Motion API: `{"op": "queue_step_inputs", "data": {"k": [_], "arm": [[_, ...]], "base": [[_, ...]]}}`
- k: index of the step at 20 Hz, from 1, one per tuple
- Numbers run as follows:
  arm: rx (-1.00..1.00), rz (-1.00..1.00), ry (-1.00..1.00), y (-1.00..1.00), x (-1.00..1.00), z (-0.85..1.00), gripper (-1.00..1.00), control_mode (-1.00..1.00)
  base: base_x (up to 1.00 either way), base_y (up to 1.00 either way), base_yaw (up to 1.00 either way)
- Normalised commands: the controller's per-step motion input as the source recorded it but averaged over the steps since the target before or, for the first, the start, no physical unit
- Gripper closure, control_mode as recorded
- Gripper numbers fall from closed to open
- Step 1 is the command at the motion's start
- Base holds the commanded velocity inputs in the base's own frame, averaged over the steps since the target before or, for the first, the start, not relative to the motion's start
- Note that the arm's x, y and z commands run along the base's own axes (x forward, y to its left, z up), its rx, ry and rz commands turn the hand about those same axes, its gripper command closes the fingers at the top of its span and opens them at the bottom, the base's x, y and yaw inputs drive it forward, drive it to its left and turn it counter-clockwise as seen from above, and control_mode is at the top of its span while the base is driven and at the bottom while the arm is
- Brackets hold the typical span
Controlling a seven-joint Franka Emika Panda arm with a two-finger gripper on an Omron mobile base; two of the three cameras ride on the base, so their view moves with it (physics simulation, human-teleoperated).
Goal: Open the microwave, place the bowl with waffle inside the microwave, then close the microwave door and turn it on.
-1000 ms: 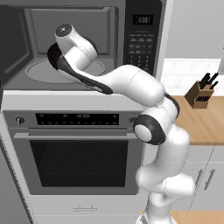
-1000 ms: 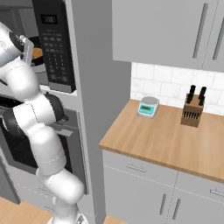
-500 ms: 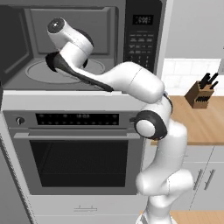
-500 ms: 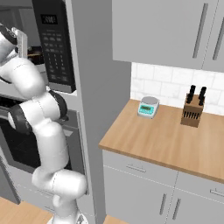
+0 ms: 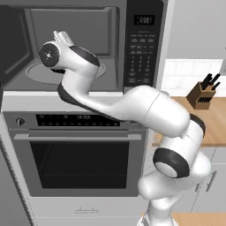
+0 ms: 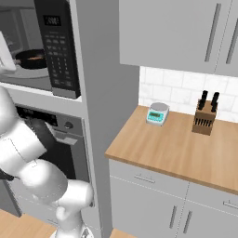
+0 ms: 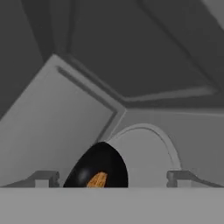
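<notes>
Now that the gripper (image 7: 112, 177) has drawn back, fingers spread and empty, the bowl with waffle (image 7: 98, 171) sits just ahead on the microwave (image 5: 84, 44) turntable; closing the door comes next.

We see a wooden counter (image 6: 172, 148) over grey cabinets (image 6: 153, 200), white tiled wall (image 6: 179, 90), a knife block (image 6: 204, 118), a small scale (image 6: 156, 114).
</notes>
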Motion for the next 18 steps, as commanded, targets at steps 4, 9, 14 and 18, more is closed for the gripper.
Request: {"op": "queue_step_inputs", "data": {"k": [4, 9, 14, 18], "arm": [[0.12, 0.00, -0.58, -0.25, -1.00, -0.68, -1.00, -1.00], [0.01, 0.00, -0.30, 0.19, -1.00, -0.07, -1.00, -1.00], [-0.05, -0.03, -0.04, 0.41, -1.00, -0.06, -1.00, -1.00], [-0.07, -0.08, 0.00, 0.38, -1.00, -0.26, -1.00, -1.00]], "base": [[0.00, 0.00, 0.00], [0.00, 0.00, 0.00], [0.00, 0.00, 0.00], [0.00, 0.00, 0.00]]}}
